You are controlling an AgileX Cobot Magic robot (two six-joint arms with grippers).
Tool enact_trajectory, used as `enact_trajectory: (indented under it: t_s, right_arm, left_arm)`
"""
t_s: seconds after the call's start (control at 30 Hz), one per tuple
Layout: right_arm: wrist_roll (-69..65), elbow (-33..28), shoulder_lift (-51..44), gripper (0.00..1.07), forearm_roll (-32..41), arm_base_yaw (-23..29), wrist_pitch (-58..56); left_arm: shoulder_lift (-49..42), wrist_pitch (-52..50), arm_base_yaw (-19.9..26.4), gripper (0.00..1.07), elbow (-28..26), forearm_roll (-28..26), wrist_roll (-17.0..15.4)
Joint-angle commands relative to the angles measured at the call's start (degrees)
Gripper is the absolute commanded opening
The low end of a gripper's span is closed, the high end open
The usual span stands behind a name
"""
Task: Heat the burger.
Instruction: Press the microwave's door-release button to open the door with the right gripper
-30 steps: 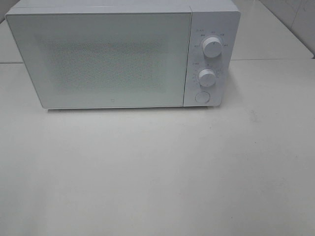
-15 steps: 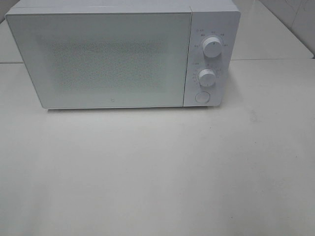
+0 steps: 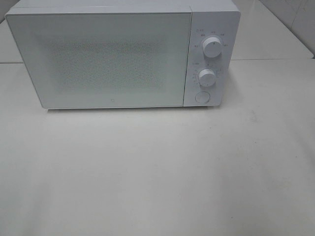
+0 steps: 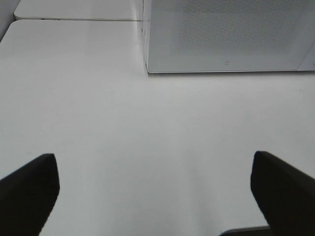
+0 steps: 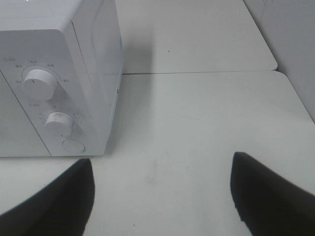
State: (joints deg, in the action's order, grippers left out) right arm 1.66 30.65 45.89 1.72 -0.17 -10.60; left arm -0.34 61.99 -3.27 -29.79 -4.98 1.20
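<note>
We see a white microwave [image 3: 113,59] standing at the far side of a pale table [image 3: 157,172], its door [image 3: 98,59] shut flush against the body. The door's speckled pane is frosted, so we cannot see into the cavity. To the right of the door, on the microwave's control panel, an upper knob [image 3: 212,47] sits above a lower knob [image 3: 207,77], and a round button [image 3: 202,97] sits below both, at the panel's bottom edge. We cannot tell where the burger is: none of our views shows it, and the shut door hides whatever lies inside the microwave. Our left gripper [image 4: 155,196] hangs over the bare table in front of the microwave, toward the door's outer corner. Its dark fingers [image 4: 29,191] are spread wide apart and released, with nothing between them but tabletop. Our right gripper [image 5: 162,196] hangs in front of the microwave on the control-panel side, near the corner with the round button. Its fingers [image 5: 270,196] are likewise parted and released, grasping nothing and clear of the microwave. Behind the microwave, on that same side, a seam runs across the table where two slabs meet.
</note>
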Motion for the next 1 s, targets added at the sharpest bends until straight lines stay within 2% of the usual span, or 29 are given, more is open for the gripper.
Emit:
enact_trajectory:
  t_s: [0.03,0.5,0.53,0.77,0.93,1.0]
  right_arm:
    - [0.23,0.34,1.78,0.76,-0.46,-0.29,4.24]
    - [0.46,-0.23,14.44,0.76,-0.74,-0.29,22.75]
    - [0.86,-2.01,15.99,0.76,-0.74,-0.29,27.79]
    - [1.72,-7.68,20.57,0.76,1.55,-0.29,41.54]
    - [3.95,-11.17,24.41,0.76,4.98,-0.29,51.8]
    - [5.44,-12.61,26.36,0.76,9.11,0.11,56.95]
  left_arm:
    - [-0.86,-0.63,0.17,0.98,0.11,-0.17,0.06]
    - [-0.86,-0.63,0.17,0.98,0.11,-0.17,0.06]
    - [-0.86,-0.63,0.17,0.98,0.11,-0.17,0.06]
    - [-0.86,-0.63,0.17,0.98,0.11,-0.17,0.06]
    - [-0.86,-0.63,0.17,0.98,0.11,-0.17,0.06]
    - [-0.86,-0.63,0.17,0.98,0.11,-0.17,0.06]
